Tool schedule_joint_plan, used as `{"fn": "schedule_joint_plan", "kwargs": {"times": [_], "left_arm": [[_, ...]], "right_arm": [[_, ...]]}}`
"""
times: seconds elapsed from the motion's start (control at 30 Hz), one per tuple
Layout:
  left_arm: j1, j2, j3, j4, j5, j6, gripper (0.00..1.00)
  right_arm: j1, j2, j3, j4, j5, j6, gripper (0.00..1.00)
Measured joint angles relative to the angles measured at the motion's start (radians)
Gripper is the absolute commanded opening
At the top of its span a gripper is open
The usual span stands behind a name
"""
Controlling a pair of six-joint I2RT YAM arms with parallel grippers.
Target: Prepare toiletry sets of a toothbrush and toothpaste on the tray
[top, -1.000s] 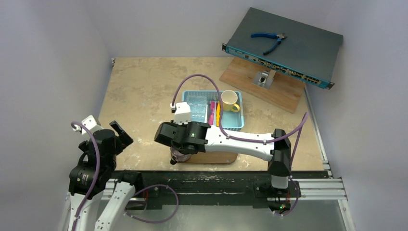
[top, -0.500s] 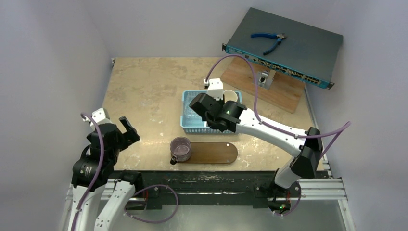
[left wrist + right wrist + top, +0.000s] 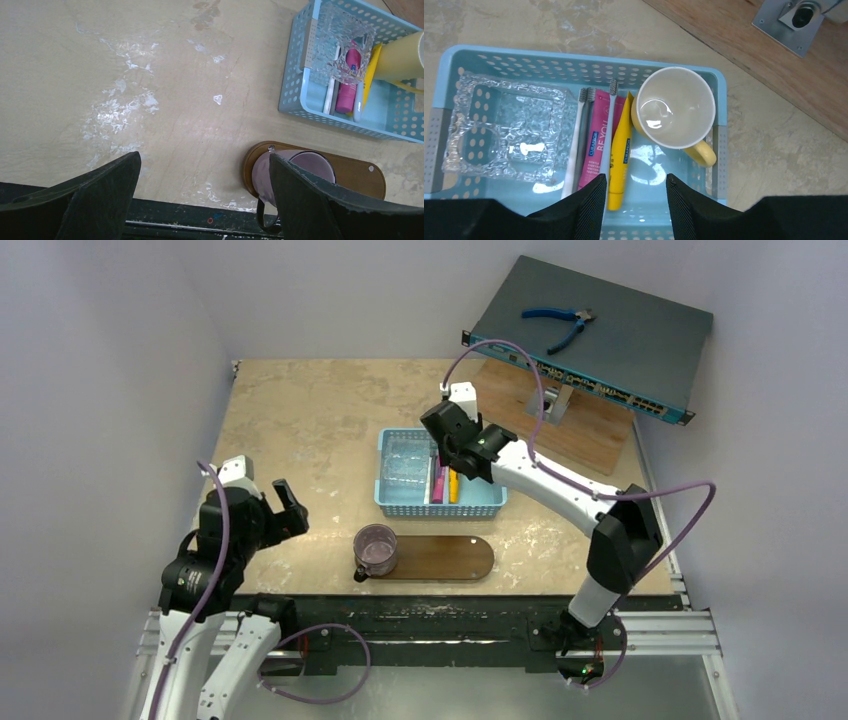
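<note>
Blue basket [image 3: 574,56]: pink tube [image 3: 594,145], yellow tube [image 3: 620,150], brushes [image 3: 574,145], cup [image 3: 676,107].

Both arms are built alike: white moulded links between chunky black joint housings, seen on the left arm [image 3: 190,585] and the right arm [image 3: 550,483]. A lilac cable [image 3: 680,484] loops loosely along each one. Each wrist carries 1 small white camera block [image 3: 461,396]. The left gripper [image 3: 202,160] has 2 smooth black wedge fingers; the right gripper [image 3: 634,182] shows finely ribbed black pads.
</note>
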Motion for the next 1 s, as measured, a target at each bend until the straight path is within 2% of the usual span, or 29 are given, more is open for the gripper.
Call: {"fn": "schedule_joint_plan", "kwargs": {"times": [0.4, 0.6, 0.9, 1.0], "left_arm": [[0.0, 0.009, -0.006, 0.027, 0.076, 0.029, 1.0], [0.0, 0.016, -0.006, 0.03, 0.089, 0.029, 1.0], [0.0, 0.018, -0.011, 0.033, 0.092, 0.029, 1.0], [0.0, 0.02, -0.013, 0.036, 0.092, 0.029, 1.0]], "right_arm": [[-0.129, 0.142, 0.027, 0.078, -0.155, -0.116, 0.5], [-0.171, 0.219, 0.103, 0.104, -0.227, -0.153, 0.45], [-0.201, 0.291, 0.148, 0.106, -0.278, -0.176, 0.29], [-0.204, 0.308, 0.157, 0.106, -0.286, -0.185, 0.17]]}}
